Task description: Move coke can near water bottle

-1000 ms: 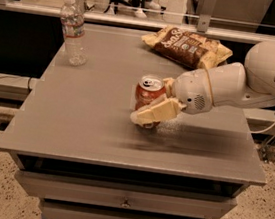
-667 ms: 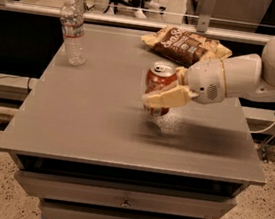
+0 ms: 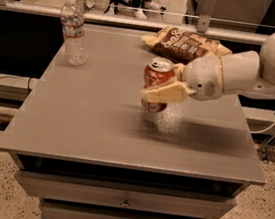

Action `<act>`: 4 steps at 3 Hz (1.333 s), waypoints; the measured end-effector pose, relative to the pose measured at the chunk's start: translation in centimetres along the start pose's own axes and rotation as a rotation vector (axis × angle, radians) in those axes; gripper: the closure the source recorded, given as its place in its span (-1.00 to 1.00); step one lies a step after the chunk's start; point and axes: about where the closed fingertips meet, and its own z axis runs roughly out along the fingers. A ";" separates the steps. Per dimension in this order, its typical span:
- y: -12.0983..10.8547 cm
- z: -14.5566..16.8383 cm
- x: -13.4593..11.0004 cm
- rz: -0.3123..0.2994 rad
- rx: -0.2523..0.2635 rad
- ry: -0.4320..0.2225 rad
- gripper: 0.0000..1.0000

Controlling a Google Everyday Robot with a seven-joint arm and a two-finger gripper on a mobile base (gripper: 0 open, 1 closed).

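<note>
The coke can, red-orange with a silver top, is upright and held above the grey table, right of its middle. My gripper is shut on the can, one pale finger across its front, the arm reaching in from the right. The water bottle, clear with a white cap and a white-red label, stands upright at the table's back left, well to the left of the can.
A brown chip bag lies at the back of the table, just behind the can and my arm. The table has drawers below its front edge. A rail and chair legs stand behind the table.
My gripper has lifted the coke can off the table and carried it up and slightly toward the back. The bottle and chip bag have not moved.
</note>
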 end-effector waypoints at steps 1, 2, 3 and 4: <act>-4.7 2.4 -2.2 -0.028 0.053 -0.043 1.00; -10.5 5.8 -4.6 -0.059 0.090 -0.087 1.00; -14.8 9.0 -6.0 -0.052 0.129 -0.128 1.00; -17.5 12.0 -7.4 -0.038 0.171 -0.158 1.00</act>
